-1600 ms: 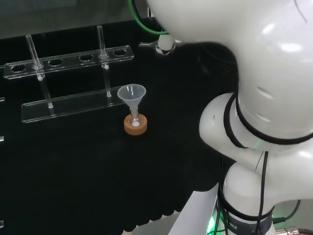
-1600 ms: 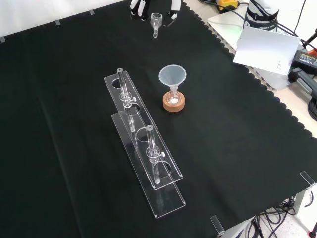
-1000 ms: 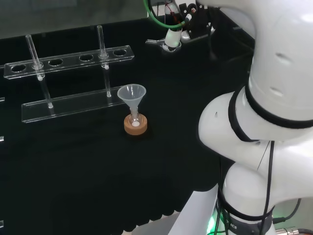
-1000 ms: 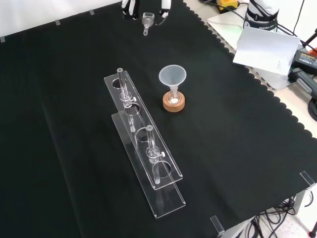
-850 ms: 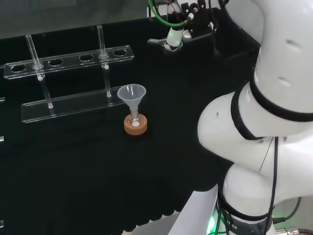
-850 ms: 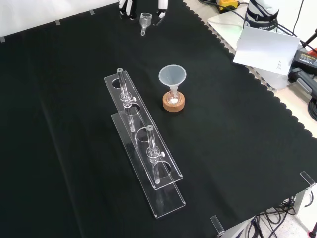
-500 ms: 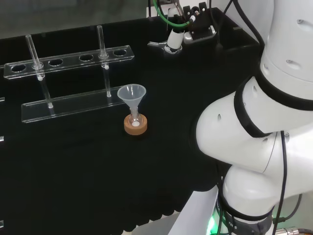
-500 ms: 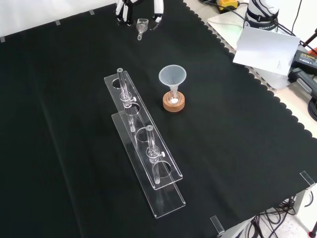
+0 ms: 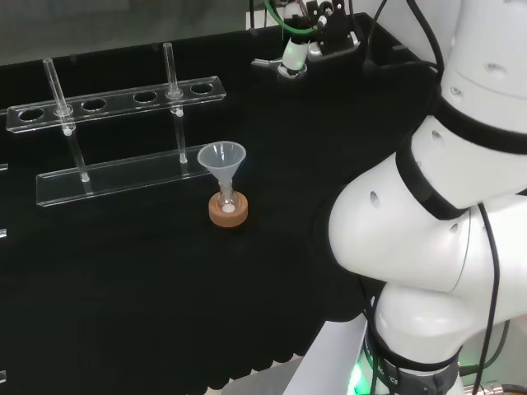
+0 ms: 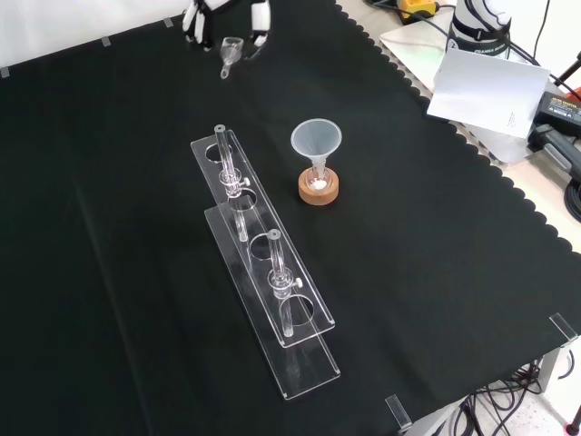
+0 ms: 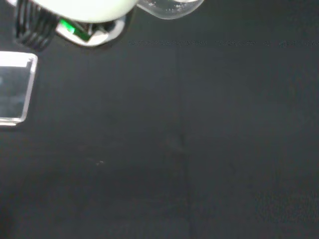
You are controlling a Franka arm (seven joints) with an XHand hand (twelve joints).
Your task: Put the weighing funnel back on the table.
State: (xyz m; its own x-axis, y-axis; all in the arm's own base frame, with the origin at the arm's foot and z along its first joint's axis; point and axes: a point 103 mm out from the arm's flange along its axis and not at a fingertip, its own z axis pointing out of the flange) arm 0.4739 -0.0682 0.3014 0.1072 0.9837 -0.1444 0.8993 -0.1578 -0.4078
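The weighing funnel [image 10: 229,50], a small clear scoop with a short stem, hangs between the fingers of the black and white hand [image 10: 201,20] at the far end of the cloth in the front view. In the head view the hand [image 9: 294,54] is at the top, left of the arm's white links, with the weighing funnel [image 9: 265,62] sticking out to its left. The hand pinches the piece above the cloth. Close up in the wrist view, the clear weighing funnel [image 11: 169,7] shows beside a blurred white part of the hand [image 11: 75,7].
The big funnel [image 10: 316,141] stands in a small flask on a cork ring [image 10: 319,190] mid-cloth. A clear tube rack [image 10: 263,282] with glass tubes lies to its left in the front view. A white sheet [image 10: 490,86] and cables lie past the cloth's scalloped right edge.
The hand, with the weighing funnel in it, has travelled left along the far edge in the front view, farther off in the head view. The big funnel and rack have not moved.
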